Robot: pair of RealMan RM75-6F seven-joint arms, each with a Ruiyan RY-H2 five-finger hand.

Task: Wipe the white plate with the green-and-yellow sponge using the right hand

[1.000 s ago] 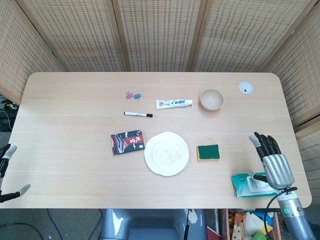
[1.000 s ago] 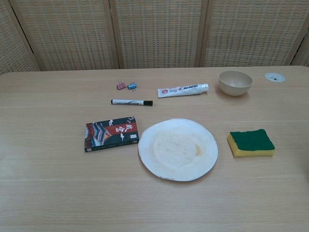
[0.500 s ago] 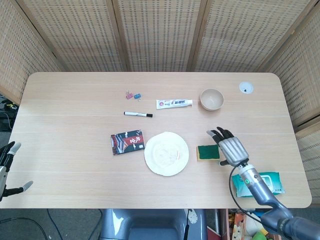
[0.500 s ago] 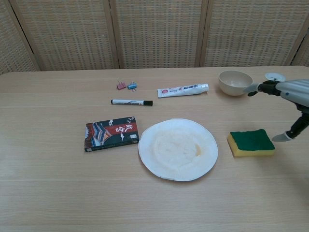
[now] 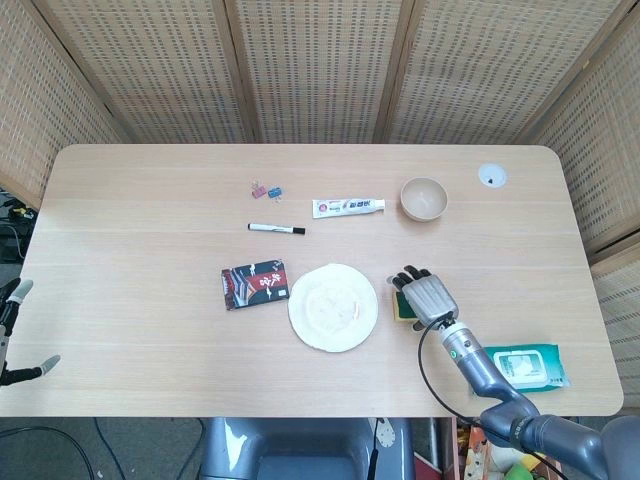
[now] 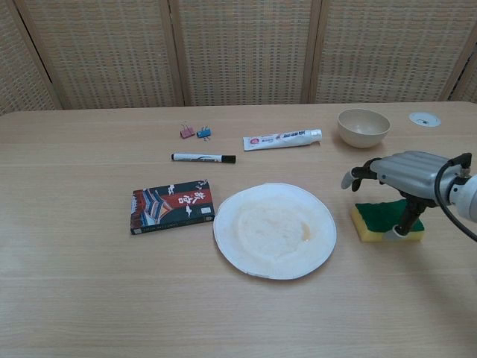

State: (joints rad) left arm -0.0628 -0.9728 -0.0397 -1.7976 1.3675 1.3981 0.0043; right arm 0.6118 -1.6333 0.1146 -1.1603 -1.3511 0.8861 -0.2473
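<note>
The white plate lies at the table's front middle, with a faint smear on it. Just right of it lies the green-and-yellow sponge, green side up. My right hand hangs over the sponge and covers most of it in the head view. Its fingers reach out above the green top toward the plate, and its thumb points down at the sponge's near right edge. I cannot see any grip on the sponge. My left hand stays at the far left table edge, fingers apart, holding nothing.
Left of the plate lies a dark red box. Behind it are a black marker, binder clips, a toothpaste tube and a beige bowl. A wipes pack lies at the front right.
My right hand has swung in from the table's right front corner, leftward over the sponge, and dropped lower onto it. The sponge and plate have not moved.
</note>
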